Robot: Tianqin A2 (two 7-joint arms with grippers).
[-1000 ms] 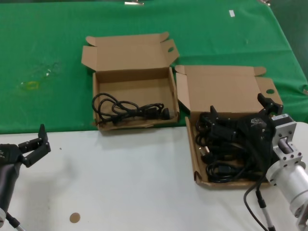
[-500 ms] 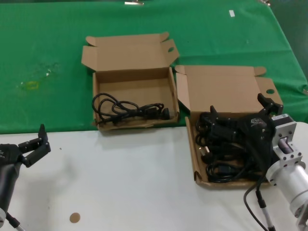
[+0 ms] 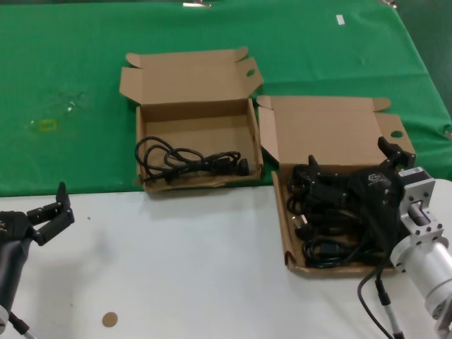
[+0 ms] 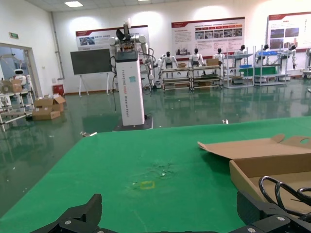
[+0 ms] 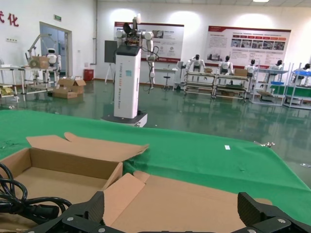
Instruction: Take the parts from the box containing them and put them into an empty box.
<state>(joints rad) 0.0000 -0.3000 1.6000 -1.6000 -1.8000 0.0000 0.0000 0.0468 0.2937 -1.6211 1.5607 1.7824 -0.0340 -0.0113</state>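
Right end effector (image 3: 351, 168) hung wide over the long box (image 3: 332, 205), hiding some cables (image 3: 321, 233); left end effector (image 3: 49, 212) was open over the white tabletop (image 3: 183, 268), square box (image 3: 194, 141) on green cloth (image 3: 70, 70).

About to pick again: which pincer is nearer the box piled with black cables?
Right. The right pincer sits open over the cable-filled box; the left pincer hangs open over the white table, far off.
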